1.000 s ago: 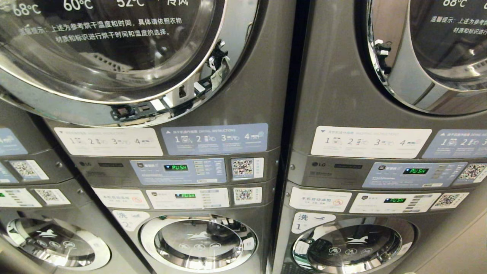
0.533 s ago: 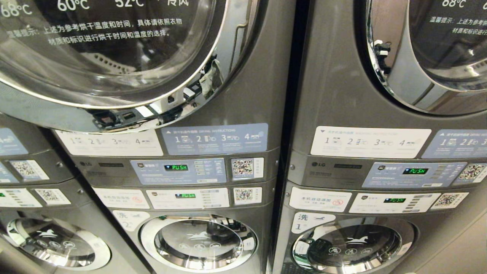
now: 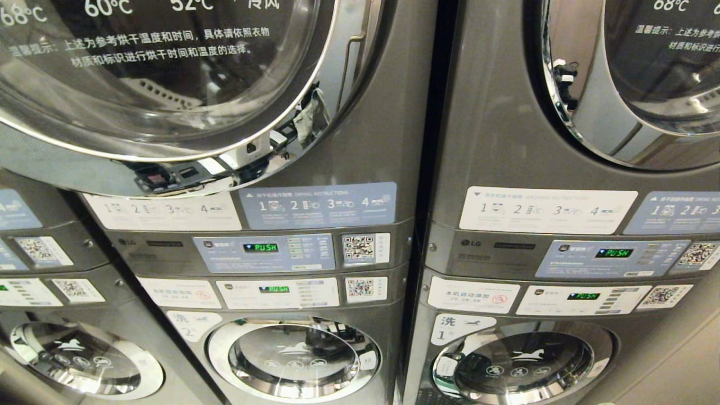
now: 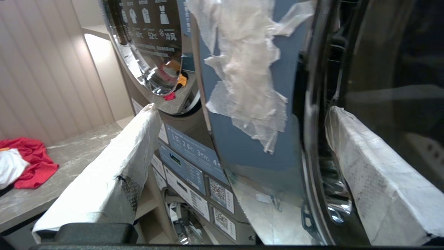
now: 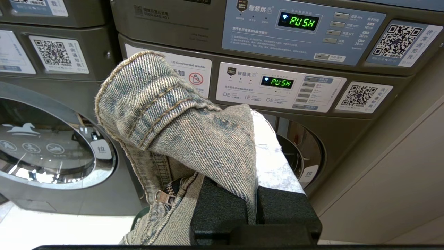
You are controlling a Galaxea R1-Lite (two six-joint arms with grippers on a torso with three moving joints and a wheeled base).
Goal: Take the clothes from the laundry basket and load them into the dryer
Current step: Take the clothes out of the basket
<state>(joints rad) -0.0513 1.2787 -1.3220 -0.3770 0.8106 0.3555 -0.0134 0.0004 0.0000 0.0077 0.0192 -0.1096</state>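
Now, view by view.
Head view: two stacked grey machines stand side by side; the dryer door (image 3: 169, 95) at upper left has a chrome ring, and both control panels (image 3: 264, 253) show green "PUSH". Neither arm shows here, nor the laundry basket.
Left wrist view: the left gripper (image 4: 236, 173) has its jaws spread wide, holding nothing.
Left fingers: both wrapped in white cloth; one finger (image 4: 114, 173) stands outside the machine front, the other inside the dark glass side.
Door edge: the chrome-rimmed edge of the door (image 4: 312, 139) stands between the two fingers; I cannot tell whether it touches either.
Blue panel: between the fingers, with crumpled clear tape (image 4: 246, 76) stuck on it.
Beyond the outer finger: red cloth (image 4: 31, 166) and white cloth lie on a grey counter (image 4: 79, 149), touching each other.
Right wrist view: the right gripper (image 5: 256, 208) is clamped on denim jeans (image 5: 173, 132).
Jeans: a folded hem rises above the fingers, a zipper hangs beside them.
Ahead of the right gripper: a lower washer door (image 5: 52, 146) and lit panels.
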